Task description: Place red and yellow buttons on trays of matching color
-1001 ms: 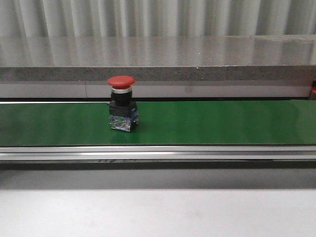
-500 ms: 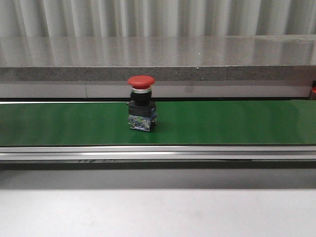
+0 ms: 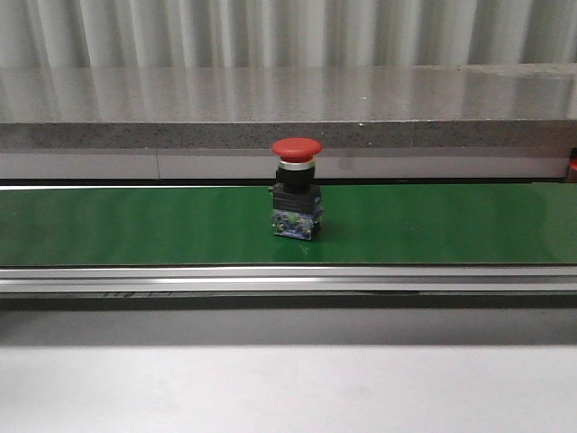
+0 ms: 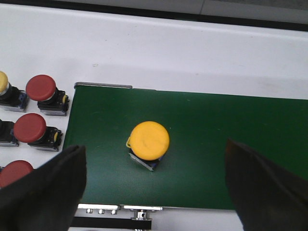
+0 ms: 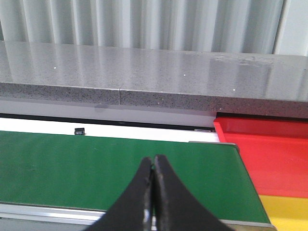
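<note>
A red button [image 3: 297, 200] stands upright on the green belt [image 3: 108, 225] near the middle of the front view. No gripper shows in that view. In the left wrist view a yellow button [image 4: 149, 143] stands on the belt [image 4: 231, 120], and my left gripper [image 4: 156, 192] is open above it with its fingers [image 4: 45, 192] wide to either side. My right gripper [image 5: 153, 166] is shut and empty over the belt [image 5: 57, 163]. A red tray [image 5: 269, 154] and a yellow tray [image 5: 288, 214] lie past the belt's end.
Several red buttons [image 4: 44, 91] and one yellow button [image 4: 4, 85] lie on the white surface beside the belt's end in the left wrist view. A grey stone ledge [image 3: 288, 113] runs behind the belt. A metal rail [image 3: 288, 278] borders the belt's near edge.
The red button has travelled to the right along the belt, staying upright.
</note>
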